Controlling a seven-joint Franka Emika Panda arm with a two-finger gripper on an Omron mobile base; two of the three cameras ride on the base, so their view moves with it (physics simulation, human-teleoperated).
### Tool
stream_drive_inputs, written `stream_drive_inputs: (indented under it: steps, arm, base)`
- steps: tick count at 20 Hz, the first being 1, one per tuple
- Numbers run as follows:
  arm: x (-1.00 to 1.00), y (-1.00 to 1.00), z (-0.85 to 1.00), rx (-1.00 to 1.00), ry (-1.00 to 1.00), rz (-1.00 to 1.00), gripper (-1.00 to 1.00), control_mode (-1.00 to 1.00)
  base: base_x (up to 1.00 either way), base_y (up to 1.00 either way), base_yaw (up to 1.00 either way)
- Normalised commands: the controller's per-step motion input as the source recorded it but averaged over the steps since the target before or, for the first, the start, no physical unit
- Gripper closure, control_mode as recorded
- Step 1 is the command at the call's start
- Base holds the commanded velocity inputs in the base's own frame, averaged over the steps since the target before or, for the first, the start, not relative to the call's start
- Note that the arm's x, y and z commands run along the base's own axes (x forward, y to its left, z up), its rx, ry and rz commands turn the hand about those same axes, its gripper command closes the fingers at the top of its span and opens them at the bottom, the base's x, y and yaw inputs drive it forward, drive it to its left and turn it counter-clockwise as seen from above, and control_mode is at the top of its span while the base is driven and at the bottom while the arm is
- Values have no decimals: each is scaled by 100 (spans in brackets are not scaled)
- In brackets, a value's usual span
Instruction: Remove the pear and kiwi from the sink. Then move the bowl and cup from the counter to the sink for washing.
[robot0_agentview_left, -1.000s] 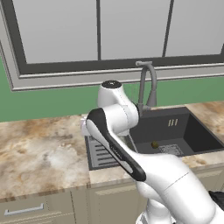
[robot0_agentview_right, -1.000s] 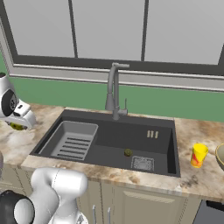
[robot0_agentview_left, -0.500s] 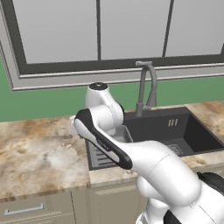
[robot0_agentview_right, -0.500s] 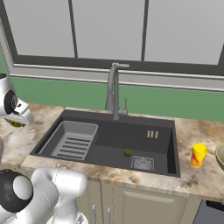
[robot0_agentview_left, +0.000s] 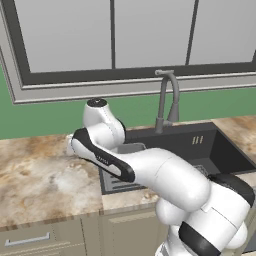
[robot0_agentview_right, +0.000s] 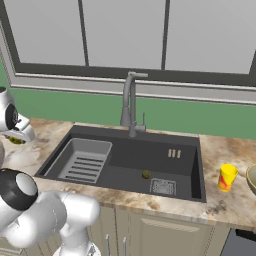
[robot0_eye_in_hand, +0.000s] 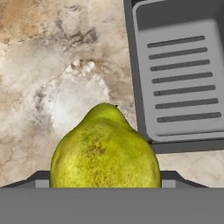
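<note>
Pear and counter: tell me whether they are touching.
Cannot tell. In the hand view the pear sits between the fingers with the counter behind it, but its underside is hidden. In the right base view it is too small to show any gap.

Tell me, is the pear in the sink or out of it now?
Out. The pear sits between the tool's fingers over the counter, beside the sink and its ribbed tray.

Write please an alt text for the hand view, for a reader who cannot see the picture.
A yellow-green pear sits large at the bottom centre, held over the marbled counter. To its right lies the sink with its light grey ribbed tray.
</note>
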Motion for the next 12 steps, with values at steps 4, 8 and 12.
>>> stream_drive_inputs:
  steps: [4,8,12]
  arm:
    - [32,40,-25,0,3,0,100,-100]
    - [32,41,-28,0,2,0,100,-100]
    - [31,40,-30,0,2,0,100,-100]
  base:
    - [0,0,0]
    - [0,0,0]
    - [0,0,0]
